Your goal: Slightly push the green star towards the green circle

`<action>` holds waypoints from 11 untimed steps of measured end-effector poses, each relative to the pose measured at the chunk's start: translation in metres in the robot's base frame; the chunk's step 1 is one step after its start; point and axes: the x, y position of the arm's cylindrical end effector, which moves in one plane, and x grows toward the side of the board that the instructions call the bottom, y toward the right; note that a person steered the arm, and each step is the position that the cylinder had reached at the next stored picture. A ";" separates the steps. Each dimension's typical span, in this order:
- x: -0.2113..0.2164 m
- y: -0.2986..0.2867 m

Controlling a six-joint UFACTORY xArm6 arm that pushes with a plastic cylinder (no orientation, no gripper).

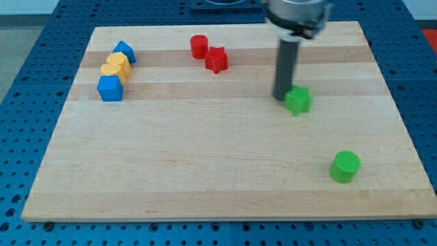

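My tip [283, 96] rests on the desk [205, 157], touching the green star [298, 101] at its upper-left edge. The green circle [345, 167] lies well apart, toward the view's bottom right. No pincer is fitted; the rod holds nothing.

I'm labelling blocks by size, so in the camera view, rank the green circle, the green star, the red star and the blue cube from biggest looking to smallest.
1. green circle, nearest the view's bottom, which may flatter it
2. green star and blue cube, too alike to rank
3. red star, only narrowly smaller and farther up the view
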 end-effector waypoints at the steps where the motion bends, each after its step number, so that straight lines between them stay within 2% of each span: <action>1: 0.010 0.035; 2: 0.047 0.044; 3: 0.004 0.009; 4: 0.007 0.042; 5: 0.043 0.038; 6: 0.023 0.039; 7: 0.005 0.073; 8: 0.014 0.113; 10: 0.033 0.079; 11: -0.013 0.025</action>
